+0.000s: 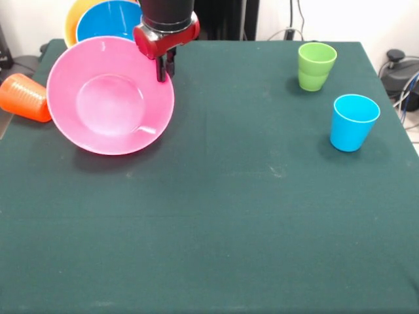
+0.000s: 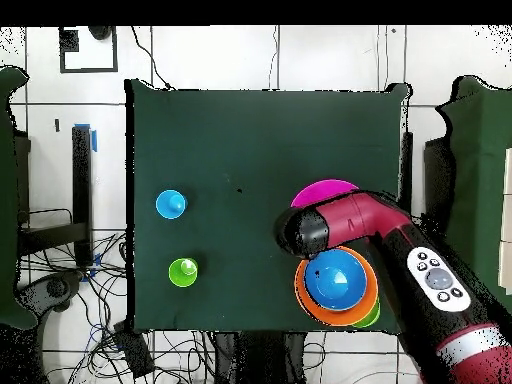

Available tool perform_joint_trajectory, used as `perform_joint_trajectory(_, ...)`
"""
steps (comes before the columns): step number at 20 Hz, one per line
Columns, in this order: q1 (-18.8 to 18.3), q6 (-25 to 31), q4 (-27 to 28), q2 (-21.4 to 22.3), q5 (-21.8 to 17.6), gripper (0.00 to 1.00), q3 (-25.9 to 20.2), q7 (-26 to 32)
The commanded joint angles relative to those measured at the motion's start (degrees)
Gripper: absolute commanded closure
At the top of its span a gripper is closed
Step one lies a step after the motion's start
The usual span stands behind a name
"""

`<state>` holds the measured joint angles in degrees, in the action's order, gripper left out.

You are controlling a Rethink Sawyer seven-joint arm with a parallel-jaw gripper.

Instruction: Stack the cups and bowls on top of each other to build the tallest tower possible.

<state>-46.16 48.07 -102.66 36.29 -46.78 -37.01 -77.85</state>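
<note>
Item 1: large glossy pink plastic bowl (image 1: 109, 95). You see it tipped steeply on edge, its hollow facing across the worktop (image 1: 229, 216), its upper rim caught by the gripper (image 1: 163, 70). The jaws appear pressed onto that rim from either side, which would explain why the bowl stands tilted rather than flat; judge it as lifted by one edge for carrying to a stack.

Item 2: nested pile behind it, a glossy blue bowl (image 1: 111, 19) seated inside a wider orange bowl (image 1: 71, 23). From overhead, a lime green rim (image 2: 368, 316) peeps out beneath the orange one. This looks like the tower's base so far, wide pieces gathered at one corner.

Item 3: ribbed orange plastic cup (image 1: 25, 97), lying on its side just beside the pink bowl, at the worktop's edge. You would need to right it before stacking.

Item 4: lime green tapered cup (image 1: 315, 65), upright, well apart from the bowls.

Item 5: light blue tapered cup (image 1: 352, 122), upright, near the green cup. Both likely wait as the narrow top pieces.
</note>
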Motion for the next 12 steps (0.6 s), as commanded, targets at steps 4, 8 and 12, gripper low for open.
perform_joint_trajectory(4, -8.2, 16.7, -5.6, 8.6, 18.5, 1.0, -5.7, 9.9)
perform_joint_trajectory(8, -11.3, 19.4, -5.7, 8.7, 21.4, 1.0, -7.1, 11.6)
perform_joint_trajectory(12, -15.4, 18.7, -8.9, 10.4, 23.3, 1.0, -8.8, 11.5)
